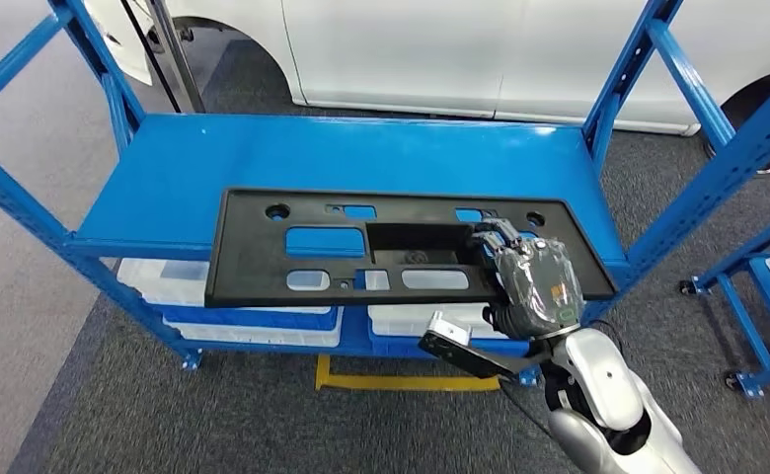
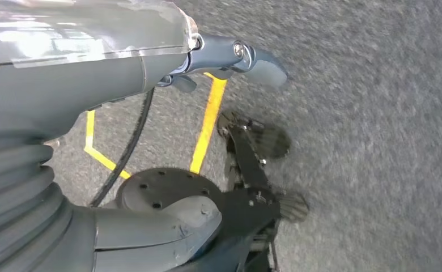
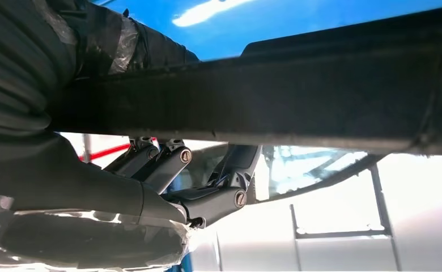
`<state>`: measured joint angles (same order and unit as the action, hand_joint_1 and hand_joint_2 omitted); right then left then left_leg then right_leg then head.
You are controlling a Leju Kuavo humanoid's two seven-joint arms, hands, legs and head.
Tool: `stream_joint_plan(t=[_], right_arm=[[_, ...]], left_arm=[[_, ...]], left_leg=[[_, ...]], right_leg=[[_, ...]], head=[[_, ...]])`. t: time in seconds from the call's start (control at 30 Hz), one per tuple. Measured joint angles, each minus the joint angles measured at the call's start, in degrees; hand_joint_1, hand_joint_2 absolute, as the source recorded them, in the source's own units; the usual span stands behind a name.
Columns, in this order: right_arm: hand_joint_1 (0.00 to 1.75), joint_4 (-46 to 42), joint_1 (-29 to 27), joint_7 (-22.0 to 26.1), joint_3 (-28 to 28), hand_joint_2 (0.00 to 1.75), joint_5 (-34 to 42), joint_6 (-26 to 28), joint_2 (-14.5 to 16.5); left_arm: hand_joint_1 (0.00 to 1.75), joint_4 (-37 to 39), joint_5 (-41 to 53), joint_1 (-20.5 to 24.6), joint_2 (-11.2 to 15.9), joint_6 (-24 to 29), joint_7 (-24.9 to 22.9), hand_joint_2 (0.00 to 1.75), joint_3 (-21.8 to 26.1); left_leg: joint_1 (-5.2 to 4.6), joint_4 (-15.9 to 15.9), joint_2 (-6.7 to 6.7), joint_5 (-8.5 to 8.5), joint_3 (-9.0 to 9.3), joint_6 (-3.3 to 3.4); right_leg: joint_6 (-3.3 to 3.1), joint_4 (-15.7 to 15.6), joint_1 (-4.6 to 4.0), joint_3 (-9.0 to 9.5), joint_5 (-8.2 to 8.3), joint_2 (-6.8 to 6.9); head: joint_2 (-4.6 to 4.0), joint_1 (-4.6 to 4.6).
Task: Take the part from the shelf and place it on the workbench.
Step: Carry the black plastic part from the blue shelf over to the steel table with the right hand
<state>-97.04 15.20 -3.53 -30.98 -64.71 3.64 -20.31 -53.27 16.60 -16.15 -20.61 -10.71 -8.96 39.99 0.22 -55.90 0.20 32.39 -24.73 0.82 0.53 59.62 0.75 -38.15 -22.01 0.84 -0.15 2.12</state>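
Observation:
The part (image 1: 263, 247) is a long flat black plastic panel with several cut-outs. It is held above the blue shelf (image 1: 184, 168), its front edge jutting past the shelf's front. My right hand (image 1: 534, 281), wrapped in clear film, grips the panel near its right end. The right wrist view shows the panel's dark edge (image 3: 321, 96) with my right hand (image 3: 168, 170) around it, the thumb on one face and the fingers (image 3: 213, 198) curled against the other. My left hand (image 2: 94, 73) hangs over the grey carpet with its fingers apart, holding nothing.
Clear and white bins (image 1: 243, 296) sit on the lower shelf level. A white car (image 1: 411, 49) stands close behind the shelf. Another blue rack (image 1: 766, 286) stands at the right. Yellow tape (image 1: 401, 380) marks the carpet in front of the shelf.

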Motion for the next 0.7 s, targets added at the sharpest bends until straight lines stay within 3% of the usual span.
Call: stream_joint_plan(t=[0.07, 0.13, 0.2, 0.23, 0.27, 0.3, 0.33, 0.4, 0.47, 0.53, 0.6, 0.7], right_arm=[[1.75, 0.01, 0.01, 0.20, 0.00, 1.75, 0.24, -0.06, -0.07], [1.75, 0.02, -0.01, 0.34, 0.02, 1.75, 0.59, -0.08, -0.22], [1.75, 0.03, -0.11, 0.46, 0.03, 1.75, 0.99, -0.07, -0.36], [1.75, 0.04, -0.19, 0.50, 0.03, 1.75, 1.14, -0.06, -0.38], [1.75, 0.04, -0.24, 0.55, 0.03, 1.75, 1.29, -0.03, -0.40], [1.75, 0.04, -0.26, 0.62, 0.03, 1.75, 1.43, -0.01, -0.40], [1.75, 0.03, -0.27, 0.70, 0.04, 1.75, 1.57, 0.02, -0.41], [1.75, -0.04, -0.27, 0.87, 0.05, 1.75, 1.88, 0.05, -0.43], [1.75, -0.21, -0.25, 0.96, 0.06, 1.75, 2.17, 0.05, -0.45], [1.75, -0.61, -0.15, 1.01, 0.05, 1.75, 2.38, 0.03, -0.44], [1.75, -1.17, -0.07, 1.04, 0.00, 1.75, 2.46, 0.02, -0.41], [1.75, -1.84, -0.20, 1.04, -0.18, 1.75, 2.57, 0.01, -0.39]], left_arm=[[0.00, 0.01, -0.01, 0.03, -0.01, -0.06, 0.10, 1.75, 0.05], [0.00, 0.01, 0.00, 0.02, -0.03, -0.09, 0.14, 1.75, 0.14], [0.00, 0.02, 0.10, -0.01, -0.03, -0.13, 0.20, 1.75, 0.25], [0.00, 0.03, 0.20, -0.03, -0.03, -0.16, 0.22, 1.75, 0.31], [0.00, 0.05, 0.38, -0.04, -0.04, -0.22, 0.23, 1.75, 0.39], [0.00, 0.07, 0.62, -0.04, -0.04, -0.30, 0.23, 1.75, 0.46], [0.00, 0.08, 0.85, 0.00, -0.05, -0.39, 0.23, 1.75, 0.52], [0.00, 0.13, 1.41, 0.23, -0.09, -0.57, 0.24, 1.75, 0.63], [0.00, 0.20, 2.13, 0.54, -0.14, -0.75, 0.38, 1.75, 0.99], [0.00, 0.27, 3.21, 0.68, -0.14, -0.96, 0.56, 1.75, 1.61], [0.00, 0.37, 4.52, 0.79, -0.11, -1.11, 0.62, 1.75, 2.38], [0.00, 0.58, 6.10, 1.29, -0.02, -1.25, 0.72, 1.75, 3.62]], left_leg=[[0.05, 0.19, -0.29, -1.02, -0.56, 0.90], [0.19, 0.36, -0.52, -2.20, -1.47, 1.62], [0.12, 0.18, -0.97, -3.08, -2.58, 1.83], [0.09, 0.00, -1.29, -3.43, -3.12, 1.78], [0.07, -0.25, -1.70, -3.69, -3.61, 1.71], [0.06, -0.56, -2.13, -3.83, -4.01, 1.62], [0.07, -0.90, -2.58, -3.86, -4.29, 1.53], [0.04, -1.58, -3.45, -3.84, -4.94, 1.18], [0.18, -1.99, -4.39, -4.04, -5.81, 0.55], [0.37, -2.11, -5.23, -4.21, -6.37, -0.15], [0.28, -3.85, -4.02, -2.96, -7.37, -0.73], [0.37, -13.97, -1.17, 1.91, -12.45, -1.41]], right_leg=[[0.77, 0.46, 0.28, -0.28, -0.39, -0.01], [1.24, 4.73, 0.44, -1.90, -4.13, -0.28], [1.59, 12.02, 0.47, -4.25, -8.85, -0.44], [1.71, 14.50, 0.48, -4.75, -9.98, -0.48], [1.73, 14.97, 0.49, -4.20, -9.96, -0.55], [1.66, 13.16, 0.50, -2.51, -8.91, -0.71], [1.48, 9.51, 0.51, 0.05, -7.28, -1.26], [0.86, 2.67, 0.51, 4.41, -5.53, -3.41], [0.34, 0.41, 0.35, 5.41, -5.70, -4.39], [-0.15, -0.05, 0.36, 5.26, -5.48, -3.22], [-0.92, -0.83, 0.60, 5.55, -5.13, -1.89], [-1.54, -1.12, 0.56, 5.57, -4.96, 0.33]], head=[[0.00, 0.01], [0.00, -0.01], [0.00, -0.01], [0.00, -0.02], [0.00, -0.02], [0.00, -0.02], [0.00, -0.02], [0.00, -0.02], [0.00, -0.04], [0.00, -0.05], [0.00, -0.01], [0.00, 0.06]])
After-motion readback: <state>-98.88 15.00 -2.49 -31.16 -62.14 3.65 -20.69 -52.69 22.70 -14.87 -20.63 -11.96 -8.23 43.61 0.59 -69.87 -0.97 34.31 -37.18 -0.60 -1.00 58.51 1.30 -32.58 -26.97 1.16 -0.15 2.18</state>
